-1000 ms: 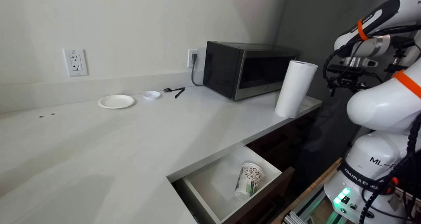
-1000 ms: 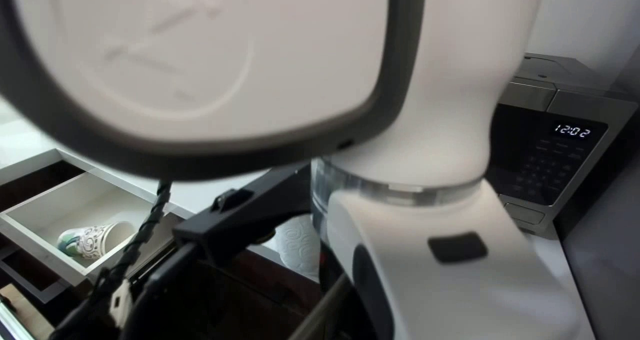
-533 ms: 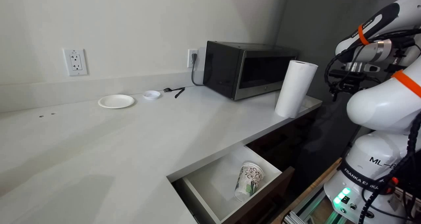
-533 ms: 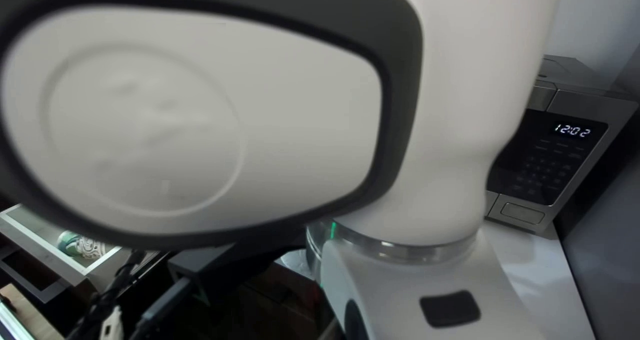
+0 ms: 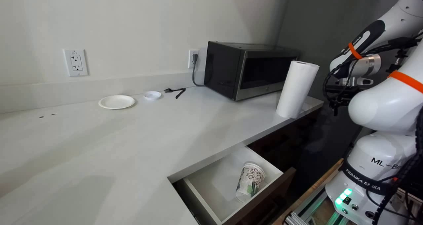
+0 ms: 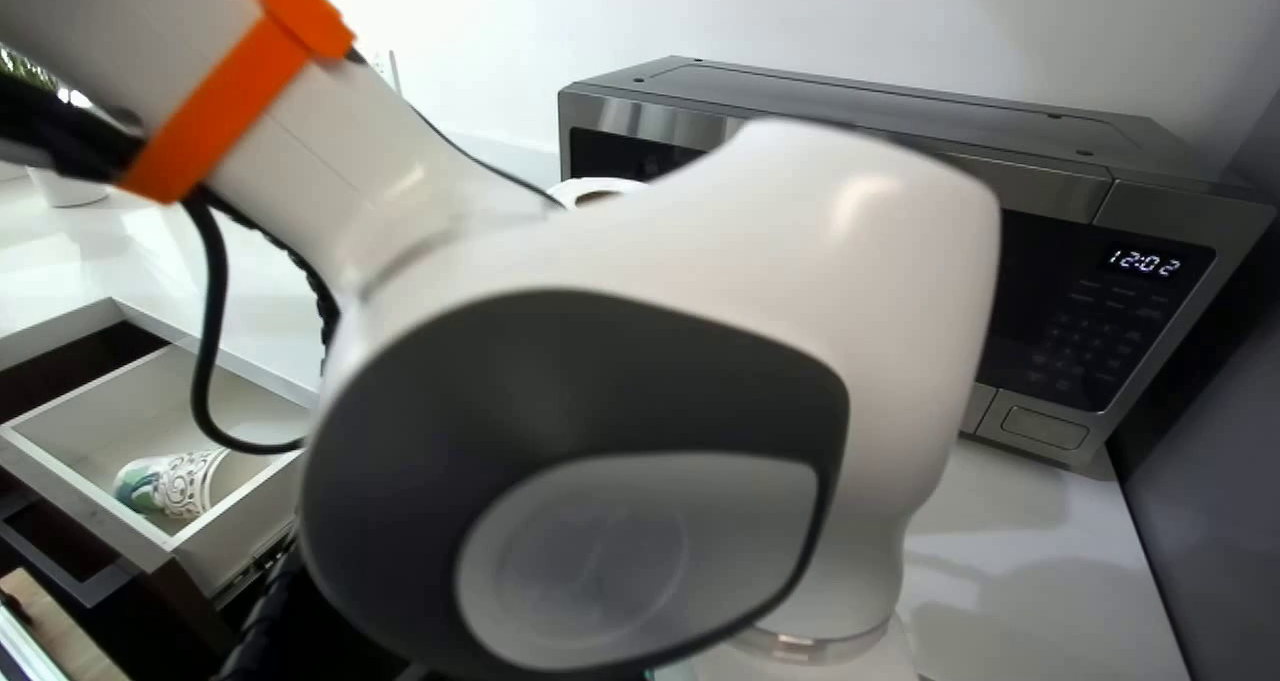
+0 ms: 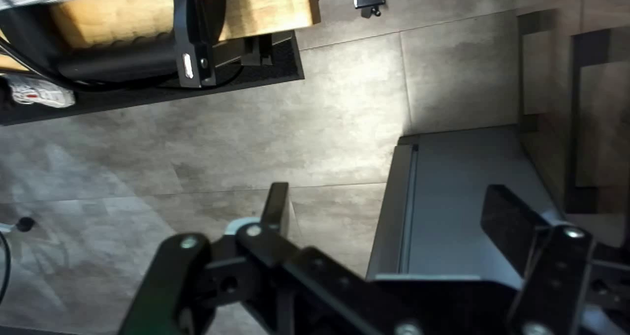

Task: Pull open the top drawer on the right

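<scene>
Dark top right drawer (image 5: 280, 137), closed

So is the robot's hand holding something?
No, the wrist view shows the gripper open, its fingers wide apart and gripping nothing.

the arm (image 5: 380, 109) is bent — the claw (image 7: 390, 214) points down, spread wide

A pale wall (image 5: 138, 23) backs the white countertop (image 5: 132, 142); the grey tiled floor (image 7: 344, 108) gleams.
</scene>
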Controlling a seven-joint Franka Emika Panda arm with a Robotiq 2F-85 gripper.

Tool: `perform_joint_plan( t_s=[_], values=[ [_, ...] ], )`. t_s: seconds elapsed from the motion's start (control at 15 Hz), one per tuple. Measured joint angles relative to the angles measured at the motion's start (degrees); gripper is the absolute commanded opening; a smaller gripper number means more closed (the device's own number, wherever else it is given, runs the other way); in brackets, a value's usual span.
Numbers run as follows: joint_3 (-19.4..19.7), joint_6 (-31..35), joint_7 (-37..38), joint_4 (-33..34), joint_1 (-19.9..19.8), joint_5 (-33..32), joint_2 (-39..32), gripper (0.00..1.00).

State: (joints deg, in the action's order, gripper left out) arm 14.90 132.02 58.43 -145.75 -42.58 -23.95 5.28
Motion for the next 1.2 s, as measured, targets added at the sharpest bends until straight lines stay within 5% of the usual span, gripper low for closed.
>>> perform_joint_plan(
  t_s=[0.2, 0.4, 0.67, 0.87, 1.2],
  values=[
    [1.5, 2.3, 3.1, 0.9, 1.5, -3.7, -7.5, 1.0],
    [4.0, 6.4, -6.9, 1.3, 1.3, -0.9, -12.7, 1.0],
    [-0.5, 13.4, -24.0, -0.5, -8.8, 3.8, -14.7, 1.0],
    [-3.1, 14.9, -29.6, -1.3, -13.8, 5.1, -14.7, 1.0],
    [3.8, 24.6, -26.1, -1.7, -6.8, 11.2, -15.1, 1.0]
  ],
)
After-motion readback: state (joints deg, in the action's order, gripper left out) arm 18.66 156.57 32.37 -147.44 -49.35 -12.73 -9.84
